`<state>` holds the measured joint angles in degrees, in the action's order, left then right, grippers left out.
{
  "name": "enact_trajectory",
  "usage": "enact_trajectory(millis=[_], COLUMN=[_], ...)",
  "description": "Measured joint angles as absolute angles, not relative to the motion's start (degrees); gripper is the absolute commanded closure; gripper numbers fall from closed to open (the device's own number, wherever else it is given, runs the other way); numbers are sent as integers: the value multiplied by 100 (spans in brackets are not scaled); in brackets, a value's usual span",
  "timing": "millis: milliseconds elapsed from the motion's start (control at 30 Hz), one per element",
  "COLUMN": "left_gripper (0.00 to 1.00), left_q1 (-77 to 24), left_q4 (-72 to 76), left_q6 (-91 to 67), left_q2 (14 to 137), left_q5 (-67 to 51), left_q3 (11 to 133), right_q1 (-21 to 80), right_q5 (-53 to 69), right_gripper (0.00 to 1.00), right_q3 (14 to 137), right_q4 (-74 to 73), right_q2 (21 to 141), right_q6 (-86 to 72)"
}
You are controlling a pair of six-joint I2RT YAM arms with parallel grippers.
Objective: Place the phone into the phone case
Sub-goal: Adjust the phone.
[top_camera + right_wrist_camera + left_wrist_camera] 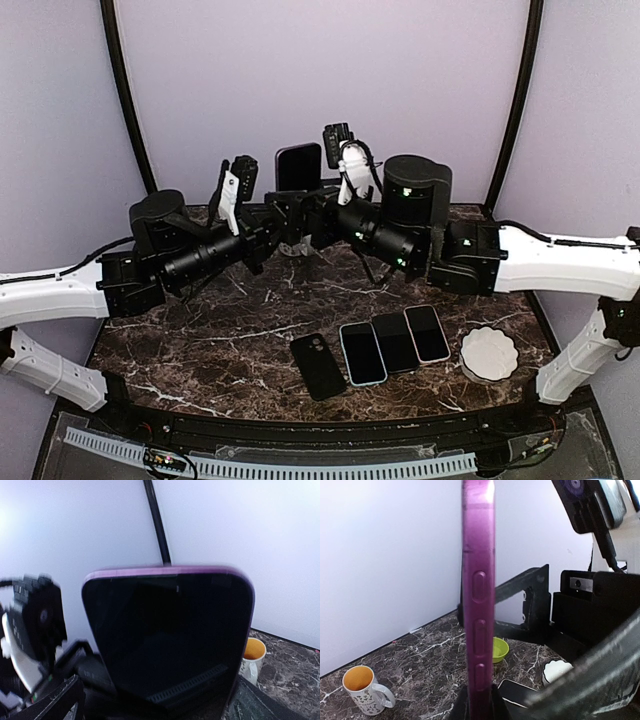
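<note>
Pale lavender walls with black corner posts close in a dark, white-veined marble counter (230, 330). Above its far middle the two black arms meet, and between them a black-screened phone (298, 165) stands upright in the air, well clear of the stone.

A glossy purple phone case (479, 580) wraps the phone. The left wrist view shows the case edge-on, with three side buttons in a vertical row. The right wrist view shows the dark screen face-on, with a purple rim along its top and right side.

The left hand (479, 707) is closed tight on the lower end of the cased phone, its fingers pressed against both sides, so that the phone rises straight up out of the grip. The right hand (318, 215) sits just beside the phone on the other side. Its fingers are wide open and do not grip the phone.

Near the front edge of the counter lies a black phone-shaped slab with a round camera spot (318, 365). Just to its right is a row of three dark-screened phones (395, 342), side by side. A white scalloped dish (489, 352) sits right of those. A white printed mug with an orange inside (365, 690) and a small lime-green bowl (499, 649) stand farther back on the marble.
</note>
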<state>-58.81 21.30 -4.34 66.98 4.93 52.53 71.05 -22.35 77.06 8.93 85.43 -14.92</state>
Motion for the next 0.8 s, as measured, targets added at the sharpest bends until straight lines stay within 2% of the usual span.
enact_trajectory(millis=[200, 400, 533, 733, 800], left_gripper=[100, 100, 100, 100, 100], left_q1=[-5992, -5992, -5992, -5992, -5992], left_q4=[2213, 2255, 2252, 2252, 2215], left_q6=[-480, -493, -486, -403, -375], left_q2=[6751, 6753, 6777, 6816, 6858], left_q5=[694, 810, 950, 1269, 1326], left_q3=[5177, 5175, 5170, 5179, 5207], right_q1=[7150, 7148, 7157, 7157, 7157], right_q5=[-3085, -3479, -3494, -3511, -3498], right_gripper=[2, 10, 2, 1, 7], right_q3=[8099, 8667, 8665, 8543, 8460], right_q4=[987, 556, 370, 165, 169], right_q2=[8932, 9249, 9249, 9231, 9188], right_q6=[-1876, -2115, -2204, -2217, -2196])
